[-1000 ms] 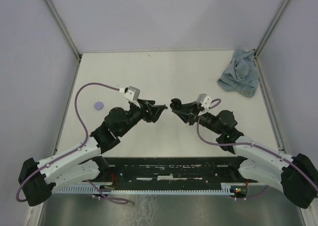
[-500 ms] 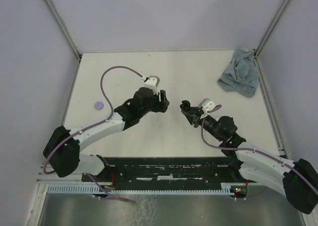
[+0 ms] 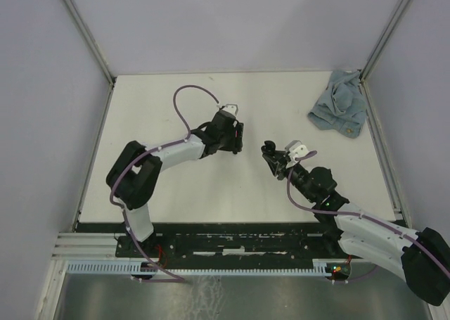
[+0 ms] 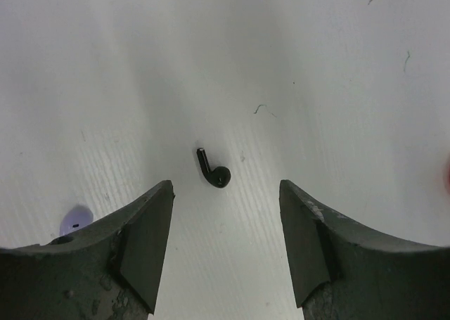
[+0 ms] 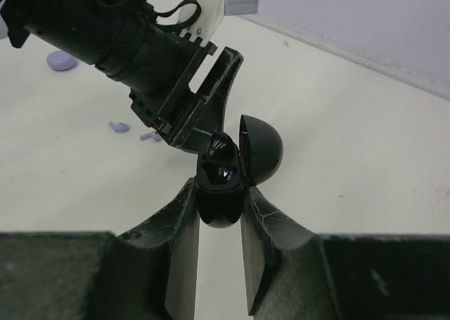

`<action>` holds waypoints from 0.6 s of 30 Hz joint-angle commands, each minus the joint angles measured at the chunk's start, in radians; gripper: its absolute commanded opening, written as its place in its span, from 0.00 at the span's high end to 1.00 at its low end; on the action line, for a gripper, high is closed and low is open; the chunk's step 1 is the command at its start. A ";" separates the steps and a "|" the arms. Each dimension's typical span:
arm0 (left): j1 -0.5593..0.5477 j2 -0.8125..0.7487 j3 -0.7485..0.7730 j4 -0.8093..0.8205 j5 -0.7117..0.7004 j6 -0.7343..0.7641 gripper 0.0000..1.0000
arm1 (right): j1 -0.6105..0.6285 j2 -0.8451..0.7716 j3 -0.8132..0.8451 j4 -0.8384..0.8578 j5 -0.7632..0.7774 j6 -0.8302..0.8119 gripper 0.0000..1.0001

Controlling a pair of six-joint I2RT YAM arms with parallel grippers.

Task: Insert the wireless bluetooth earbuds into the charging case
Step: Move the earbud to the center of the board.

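**Black earbud** [image 4: 213,169]: lies flat and untouched on the counter [image 4: 316,67], about midway between its left and right edges.
**Left claw** [image 4: 225,193]: jaws wide, poised over the earbud, one finger to each side.
**Charging case** [image 5: 226,176]: black, lid open, pinched in the right claw [image 5: 219,197], just beside the left claw.
**Risks:**
- The small rounded bud may squirt or roll out as the fingers close.
- An off-centre descent would nudge it aside.
- The claws are close together and may collide.
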 commanded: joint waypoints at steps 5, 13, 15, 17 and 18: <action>0.016 0.150 0.131 -0.067 0.061 0.007 0.33 | 0.002 -0.018 -0.008 0.059 0.053 -0.015 0.97; 0.017 0.223 0.179 -0.095 0.131 0.030 0.35 | 0.002 -0.017 -0.010 0.062 0.061 -0.016 0.96; 0.016 0.233 0.186 -0.100 0.143 0.043 0.35 | 0.003 -0.015 -0.011 0.063 0.062 -0.016 0.96; 0.015 0.243 0.193 -0.109 0.161 0.060 0.36 | 0.003 -0.011 -0.011 0.066 0.063 -0.016 0.96; 0.016 0.249 0.199 -0.113 0.174 0.071 0.36 | 0.003 -0.011 -0.012 0.067 0.064 -0.016 0.97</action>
